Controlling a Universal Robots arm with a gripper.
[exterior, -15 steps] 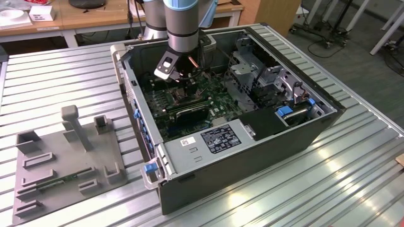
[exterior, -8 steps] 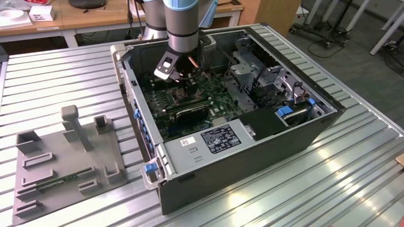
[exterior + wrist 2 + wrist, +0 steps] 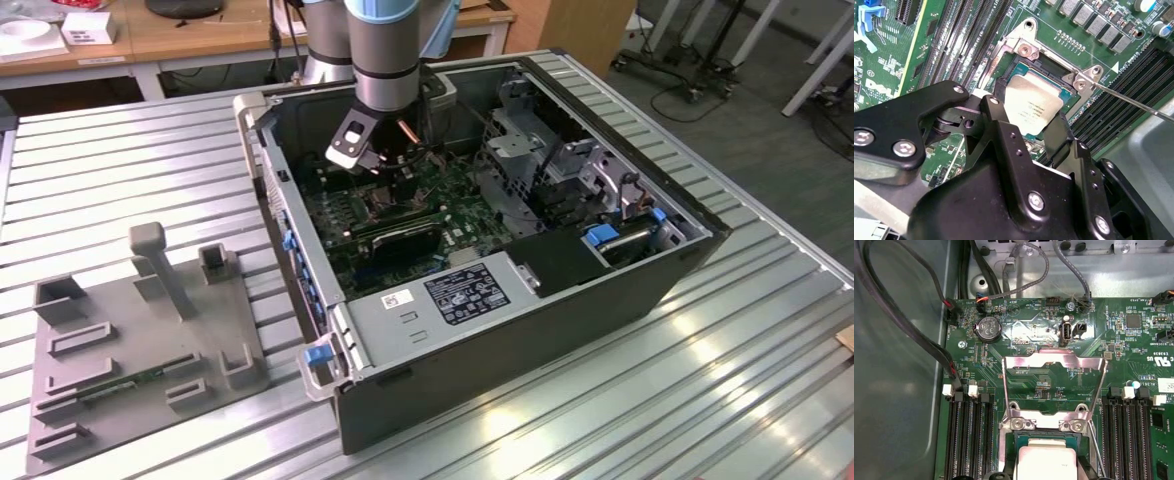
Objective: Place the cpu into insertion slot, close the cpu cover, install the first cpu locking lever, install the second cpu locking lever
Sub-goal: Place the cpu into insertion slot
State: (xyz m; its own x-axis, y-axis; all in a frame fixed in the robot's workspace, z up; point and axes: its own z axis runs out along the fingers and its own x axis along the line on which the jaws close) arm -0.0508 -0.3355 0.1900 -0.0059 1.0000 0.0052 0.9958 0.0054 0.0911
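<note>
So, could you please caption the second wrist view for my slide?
Black robot hand straddling the small pale grey-silver square cpu lying in the green motherboard's open socket.

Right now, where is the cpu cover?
In the first wrist view the cpu cover is swung open over the green board, its hinge edge right beside the cpu.

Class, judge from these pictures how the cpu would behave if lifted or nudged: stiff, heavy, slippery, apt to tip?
The cpu looks a thin flat square with a metal face, so probably stiff and light. Its smooth silvery top may well slip under a push. Lying flat beside the open cpu cover, it seems unlikely to roll or tip.
</note>
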